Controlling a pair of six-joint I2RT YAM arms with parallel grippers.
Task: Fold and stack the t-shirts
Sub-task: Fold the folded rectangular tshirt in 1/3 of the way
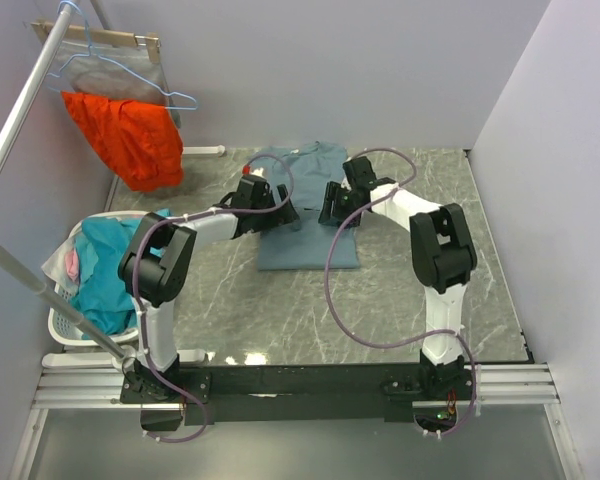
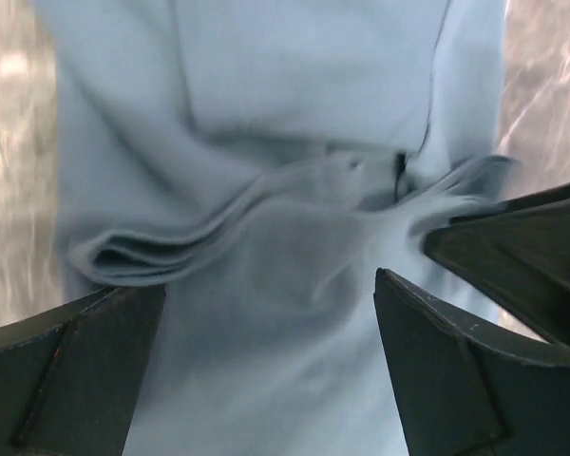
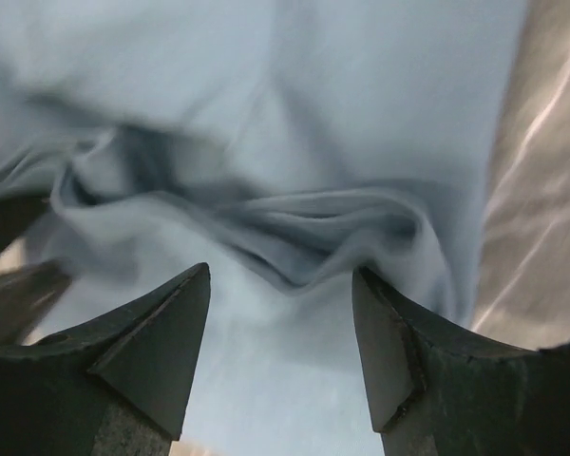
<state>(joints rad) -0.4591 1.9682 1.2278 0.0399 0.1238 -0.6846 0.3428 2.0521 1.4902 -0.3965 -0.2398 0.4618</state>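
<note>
A slate-blue t-shirt lies partly folded on the marble table, its far part bunched between the two arms. My left gripper hovers over its left side and my right gripper over its right side, close together. In the left wrist view the t-shirt fills the frame, with a rumpled fold ahead of the open left gripper; nothing sits between its fingers. In the right wrist view the right gripper stands open over the creased t-shirt, its right fingertip touching a fold.
A white laundry basket with teal cloth stands at the table's left edge. An orange garment hangs from a hanger on the metal rack at the back left. Walls close in the back and right.
</note>
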